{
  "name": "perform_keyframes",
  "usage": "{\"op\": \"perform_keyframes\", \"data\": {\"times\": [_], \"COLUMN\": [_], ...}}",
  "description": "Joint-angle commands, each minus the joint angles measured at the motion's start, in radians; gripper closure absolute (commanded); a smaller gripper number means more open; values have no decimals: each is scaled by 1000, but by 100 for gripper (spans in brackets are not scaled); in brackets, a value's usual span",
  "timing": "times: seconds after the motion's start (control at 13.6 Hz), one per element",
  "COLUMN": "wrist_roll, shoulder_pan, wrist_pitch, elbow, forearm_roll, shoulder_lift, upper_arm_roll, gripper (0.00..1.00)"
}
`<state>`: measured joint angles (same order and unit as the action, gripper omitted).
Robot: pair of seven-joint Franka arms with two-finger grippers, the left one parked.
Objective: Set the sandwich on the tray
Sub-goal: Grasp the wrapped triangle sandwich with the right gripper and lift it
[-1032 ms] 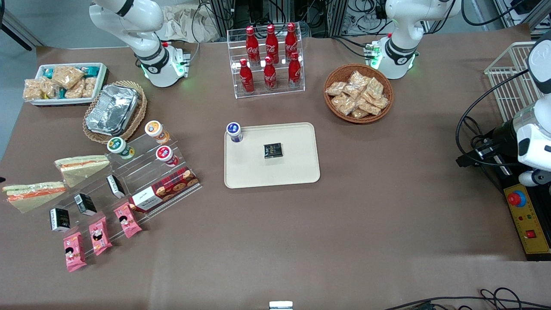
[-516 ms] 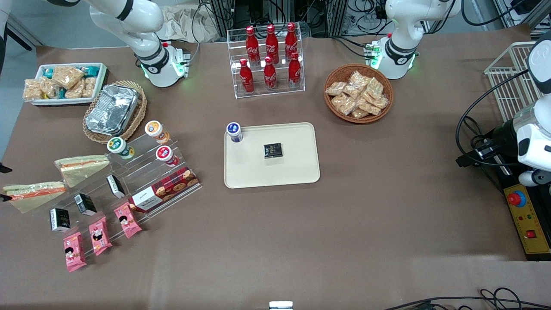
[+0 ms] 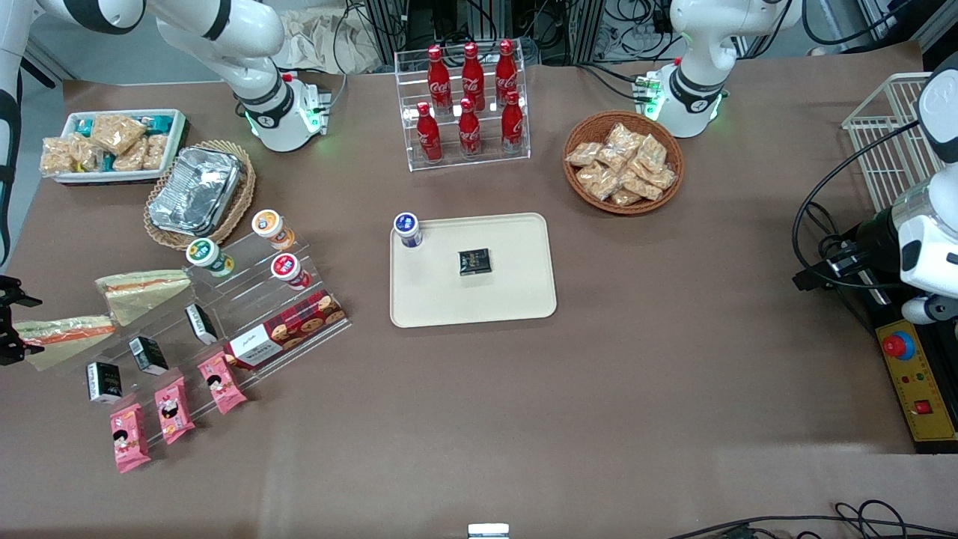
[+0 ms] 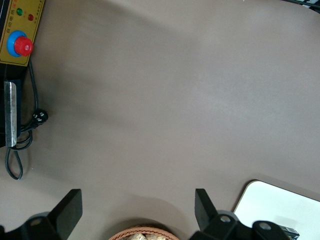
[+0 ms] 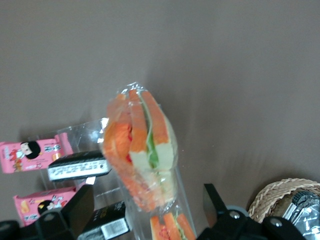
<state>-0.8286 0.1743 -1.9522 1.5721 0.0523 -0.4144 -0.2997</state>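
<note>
1. I see my end effector (image 5: 145,220) with fingers spread apart, above the clear-wrapped triangular sandwich with the orange stripe (image 3: 63,335), not touching it.
2. Sandwich lies on the clear stepped rack, at nine o'clock from the cream rectangular plastic tray (image 3: 516,299), well apart.

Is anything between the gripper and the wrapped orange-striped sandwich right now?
Nothing: in the right wrist view the open gripper hangs above the clear-wrapped, orange-striped wedge sandwich with no object between them. The front view shows the gripper at that sandwich's end.
</note>
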Motion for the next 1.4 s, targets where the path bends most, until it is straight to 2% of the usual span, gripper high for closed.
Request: {"op": "perform_keyframes", "data": {"times": [0.0, 0.74, 0.81, 1.03, 1.11, 1.33], "wrist_roll": [2, 28, 34, 103, 108, 219], "shoulder_pan": [16, 27, 28, 28, 34, 44], "wrist_pitch": [-10, -119, -125, -123, -123, -117], "elbow": [-12, -1, 2, 9, 11, 9], "forearm_roll": [18, 20, 20, 21, 33, 67], "shoulder_lift": [-17, -75, -76, -73, -73, -64], "upper_arm_roll": [10, 11, 13, 13, 13, 13], "gripper": [3, 4, 10, 55, 61, 63]}}
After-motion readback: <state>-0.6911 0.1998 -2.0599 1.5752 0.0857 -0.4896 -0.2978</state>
